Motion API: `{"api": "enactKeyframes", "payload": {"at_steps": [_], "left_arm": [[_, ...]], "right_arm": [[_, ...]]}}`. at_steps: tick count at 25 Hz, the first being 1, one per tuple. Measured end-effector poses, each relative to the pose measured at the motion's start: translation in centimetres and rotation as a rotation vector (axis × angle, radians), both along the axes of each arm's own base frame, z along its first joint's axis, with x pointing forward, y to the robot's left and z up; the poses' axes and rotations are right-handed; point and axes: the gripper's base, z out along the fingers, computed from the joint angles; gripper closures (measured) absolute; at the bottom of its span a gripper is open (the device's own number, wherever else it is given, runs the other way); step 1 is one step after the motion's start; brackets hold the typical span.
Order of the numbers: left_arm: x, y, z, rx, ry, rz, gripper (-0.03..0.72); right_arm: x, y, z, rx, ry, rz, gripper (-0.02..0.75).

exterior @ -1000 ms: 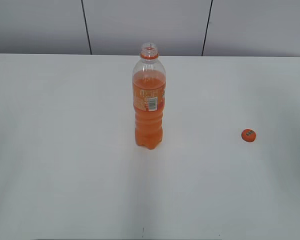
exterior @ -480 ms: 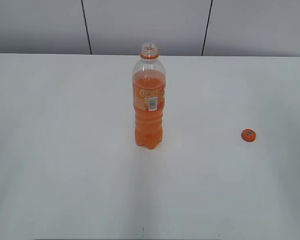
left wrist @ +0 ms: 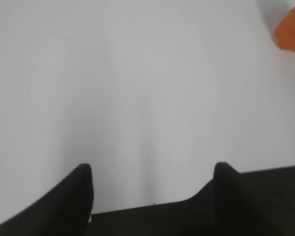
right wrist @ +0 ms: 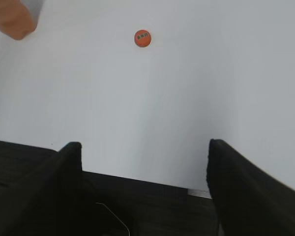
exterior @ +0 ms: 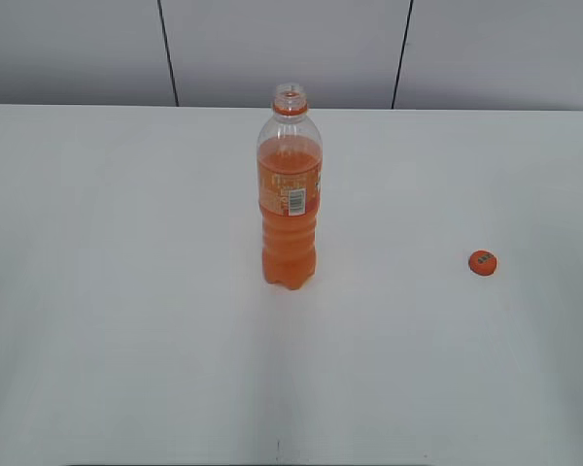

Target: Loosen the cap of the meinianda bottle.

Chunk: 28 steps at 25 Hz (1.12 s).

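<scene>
- White table: one smooth, matte, unmarked top fills most of the exterior view; behind it we log a grey wall of flat panels split by two dark vertical seams.
- Meinianda bottle, count one: it stands upright near the middle of the table, a tall, slim, clear plastic body with a ribbed waist, orange soda up to the shoulder, and an orange label with a white barcode patch.
- Its neck is bare and open at the top, with an orange ring just below the threads.
- Cap, count one: a small, round, orange plastic disc with a dark mark on its top; it lies flat on the table well to the right of the bottle and apart from it.
- We find nothing between bottle and cap, and nothing standing around either.
- Left gripper, count one: two black fingers stand well apart over the near table edge and hold nothing; only a blurred orange part of the bottle shows at the upper right corner of the left wrist view.
- Right gripper, count one: two black fingers are spread wide and empty over the near edge; the cap lies far ahead of them, and the bottle's base shows at the upper left of the right wrist view.
- Dark ground runs below the table edge in both wrist views.
</scene>
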Motion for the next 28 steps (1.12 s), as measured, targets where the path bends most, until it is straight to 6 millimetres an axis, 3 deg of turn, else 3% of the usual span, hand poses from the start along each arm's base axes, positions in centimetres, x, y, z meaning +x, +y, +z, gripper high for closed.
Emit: {"api": "enactKeyframes", "payload": {"at_steps": [12,28], "left_arm": [[-4.3,0.7,0.5,-0.041,-0.263,0.000,0.221],[-4.9,0.7,0.4,-0.046,-0.299,-0.001,0.221]], "right_arm": [[-2.7,-0.4,-5.2,-0.002,0.052,-0.002,0.149],[-7.4,-1.0,-5.5,0.046,-0.216,-0.006,0.149]]}}
